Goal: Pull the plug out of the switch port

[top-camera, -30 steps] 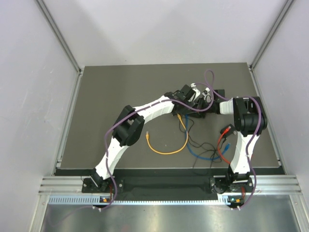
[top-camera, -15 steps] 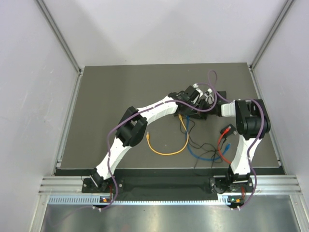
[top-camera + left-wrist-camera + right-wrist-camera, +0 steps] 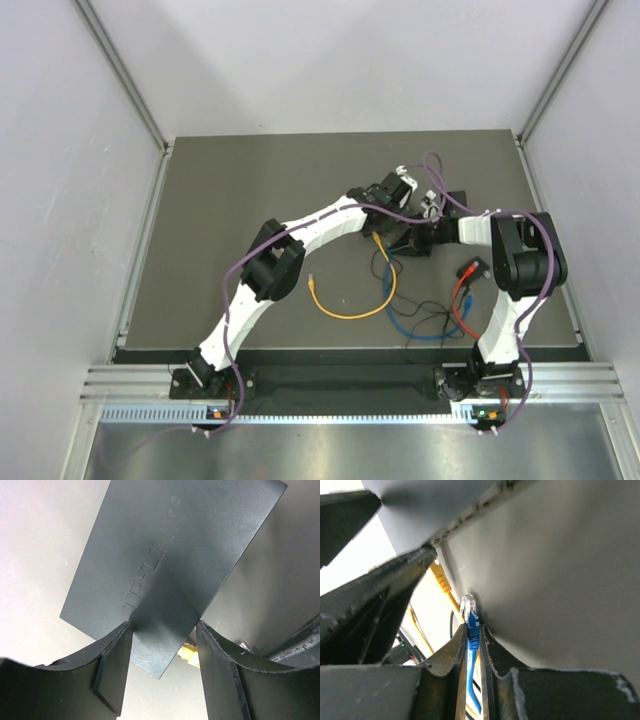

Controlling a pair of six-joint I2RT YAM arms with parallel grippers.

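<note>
**Left wrist view: open at a corner of a slick box**

My left hand (image 3: 164,630) is part open at one corner of the flat matte-black rectangular switch (image 3: 170,555), which has raised lettering across its smooth lid. It sits toward the far middle of the dark grey counter (image 3: 250,190), under both wrists. I cannot tell whether it rests flat or is lifted. With so little of that hard, slippery shell between my flat pads, I judge that once I close, a pull could twist it loose or drag it along.

Next comes the yellow moulded plug (image 3: 440,577), running up to the box's edge beside my target. A skewed tug might lever against it.

My right hand (image 3: 473,630) is pressed together on the blue rubbery-booted cable with its clear plastic plug (image 3: 469,605). Whether that clear tip sits in a socket I cannot tell. I am squeezing the soft boot, so I expect a slip, or strain on the cable if the latch tab catches.
</note>
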